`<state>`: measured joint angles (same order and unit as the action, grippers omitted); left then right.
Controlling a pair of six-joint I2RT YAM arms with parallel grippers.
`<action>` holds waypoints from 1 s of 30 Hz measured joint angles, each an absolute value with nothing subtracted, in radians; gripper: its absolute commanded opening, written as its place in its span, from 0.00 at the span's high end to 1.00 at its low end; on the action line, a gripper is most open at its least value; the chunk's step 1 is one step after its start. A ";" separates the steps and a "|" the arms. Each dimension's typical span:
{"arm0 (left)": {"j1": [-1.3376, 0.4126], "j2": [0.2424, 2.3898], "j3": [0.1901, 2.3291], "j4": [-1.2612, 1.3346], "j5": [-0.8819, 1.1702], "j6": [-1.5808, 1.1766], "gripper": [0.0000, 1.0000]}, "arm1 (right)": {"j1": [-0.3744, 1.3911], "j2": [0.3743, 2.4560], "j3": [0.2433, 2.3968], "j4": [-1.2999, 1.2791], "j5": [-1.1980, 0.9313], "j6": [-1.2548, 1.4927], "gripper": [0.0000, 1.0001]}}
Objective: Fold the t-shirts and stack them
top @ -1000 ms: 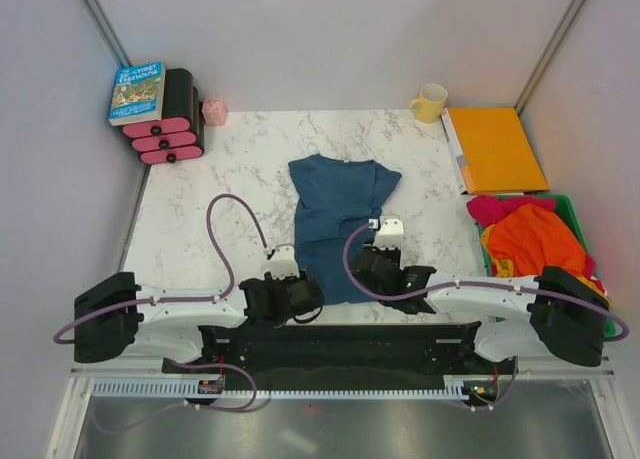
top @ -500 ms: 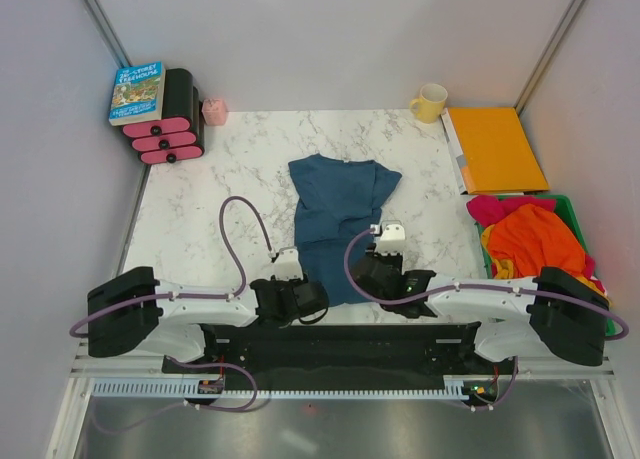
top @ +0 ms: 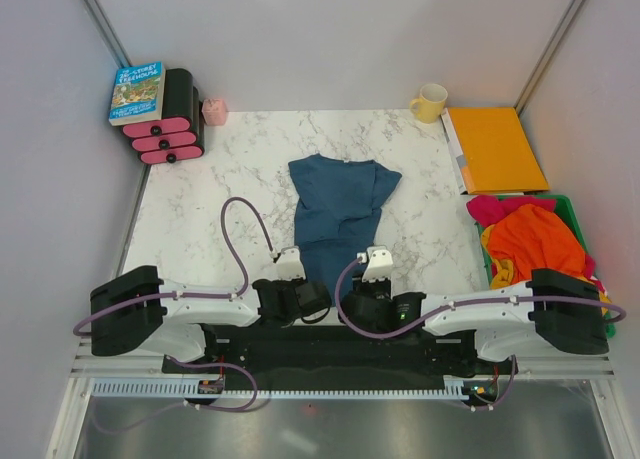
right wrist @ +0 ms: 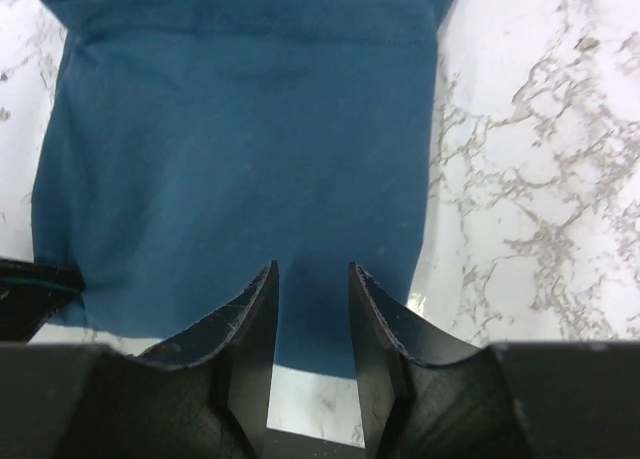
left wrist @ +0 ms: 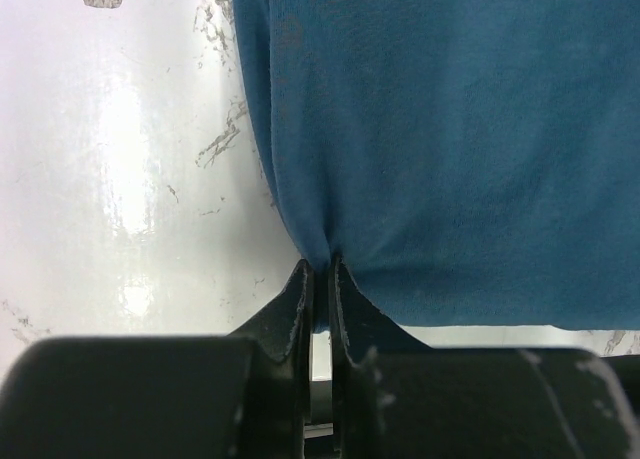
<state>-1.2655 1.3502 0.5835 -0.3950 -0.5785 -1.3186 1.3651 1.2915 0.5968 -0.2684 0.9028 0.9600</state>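
Note:
A dusty teal-blue t-shirt (top: 335, 204) lies partly folded on the marble table, its hem at the near edge. My left gripper (top: 305, 297) is shut on the near-left corner of that hem; in the left wrist view the jaws (left wrist: 322, 269) pinch a fold of the blue cloth (left wrist: 450, 129). My right gripper (top: 365, 301) stands open at the hem's near-right part. In the right wrist view its fingertips (right wrist: 312, 274) rest over the cloth (right wrist: 240, 129), which shows in the gap between them. More t-shirts, orange (top: 535, 241), magenta (top: 487, 209) and a bit of yellow (top: 500, 272), are heaped at the right.
The heap sits in a green bin (top: 575, 211) at the right edge. Behind it lies a flat orange folder (top: 495, 149), with a yellow mug (top: 430, 102) beside it. At the back left stand a book (top: 137, 91), a black-and-pink rack (top: 170, 129) and a small pink cup (top: 214, 110).
My left gripper has closed on the shirt's near-left hem corner. The right gripper has drawn back and leftward to the hem at the near edge, still open.

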 measured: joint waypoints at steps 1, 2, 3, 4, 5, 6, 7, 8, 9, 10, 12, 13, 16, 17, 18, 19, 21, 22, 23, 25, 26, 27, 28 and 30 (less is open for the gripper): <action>-1.266 1.350 0.583 -0.395 -0.578 -1.319 0.89 | 1.380 1.309 0.604 -0.276 0.908 0.983 0.58; -1.266 1.350 0.583 -0.395 -0.578 -1.319 0.88 | 1.391 1.324 0.606 -0.282 0.912 1.003 0.58; -1.266 1.350 0.583 -0.395 -0.578 -1.319 0.87 | 1.398 1.337 0.607 -0.291 0.915 1.022 0.58; -1.266 1.350 0.583 -0.395 -0.579 -1.319 0.85 | 1.401 1.348 0.607 -0.302 0.916 1.042 0.58; -1.266 1.350 0.583 -0.395 -0.579 -1.319 0.83 | 1.403 1.358 0.607 -0.313 0.918 1.061 0.58; -1.266 1.350 0.583 -0.395 -0.579 -1.318 0.82 | 1.403 1.363 0.606 -0.322 0.918 1.079 0.58; -1.266 1.350 0.583 -0.395 -0.579 -1.318 0.79 | 1.403 1.365 0.606 -0.326 0.919 1.092 0.57; -1.266 1.350 0.583 -0.395 -0.579 -1.318 0.78 | 1.403 1.365 0.603 -0.329 0.920 1.110 0.57; -1.266 1.350 0.583 -0.395 -0.579 -1.317 0.77 | 1.403 1.366 0.600 -0.334 0.920 1.127 0.58; -1.266 1.350 0.583 -0.395 -0.578 -1.317 0.75 | 1.403 1.369 0.595 -0.339 0.920 1.144 0.57; -1.265 1.350 0.583 -0.396 -0.578 -1.317 0.74 | 1.403 1.379 0.586 -0.352 0.919 1.176 0.57; -1.265 1.351 0.584 -0.396 -0.578 -1.316 0.73 | 1.403 1.385 0.580 -0.358 0.916 1.191 0.58; -1.265 1.353 0.585 -0.397 -0.577 -1.316 0.73 | 1.403 1.402 0.561 -0.374 0.905 1.236 0.57; -1.265 1.355 0.587 -0.398 -0.575 -1.316 0.73 | 1.403 1.406 0.550 -0.380 0.897 1.255 0.57; -1.265 1.356 0.588 -0.398 -0.575 -1.316 0.73 | 1.403 1.407 0.544 -0.383 0.894 1.267 0.57; -1.265 1.358 0.590 -0.398 -0.574 -1.316 0.73 | 1.403 1.407 0.536 -0.384 0.892 1.285 0.57; -1.265 1.361 0.592 -0.398 -0.574 -1.316 0.73 | 1.403 1.405 0.527 -0.381 0.895 1.316 0.57; -1.265 1.362 0.593 -0.399 -0.574 -1.316 0.72 | 1.403 1.404 0.525 -0.379 0.896 1.322 0.57; -1.266 1.364 0.595 -0.399 -0.574 -1.316 0.72 | 1.404 1.402 0.522 -0.377 0.899 1.332 0.57; -1.266 1.367 0.597 -0.399 -0.574 -1.316 0.72 | 1.406 1.401 0.520 -0.378 0.904 1.339 0.57; -1.266 1.369 0.599 -0.399 -0.574 -1.316 0.72 | 1.406 1.399 0.519 -0.378 0.906 1.340 0.57; -1.266 1.371 0.601 -0.400 -0.574 -1.316 0.72 | 1.407 1.396 0.519 -0.381 0.905 1.340 0.57; -1.266 1.373 0.603 -0.400 -0.574 -1.316 0.72 | 1.408 1.393 0.518 -0.383 0.903 1.340 0.57; -1.266 1.375 0.604 -0.400 -0.574 -1.316 0.72 | 1.408 1.390 0.519 -0.390 0.902 1.339 0.57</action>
<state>-1.2655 1.3746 0.6041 -0.4000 -0.5735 -1.3159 1.4082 1.3903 0.5186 -0.3897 0.9024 1.3392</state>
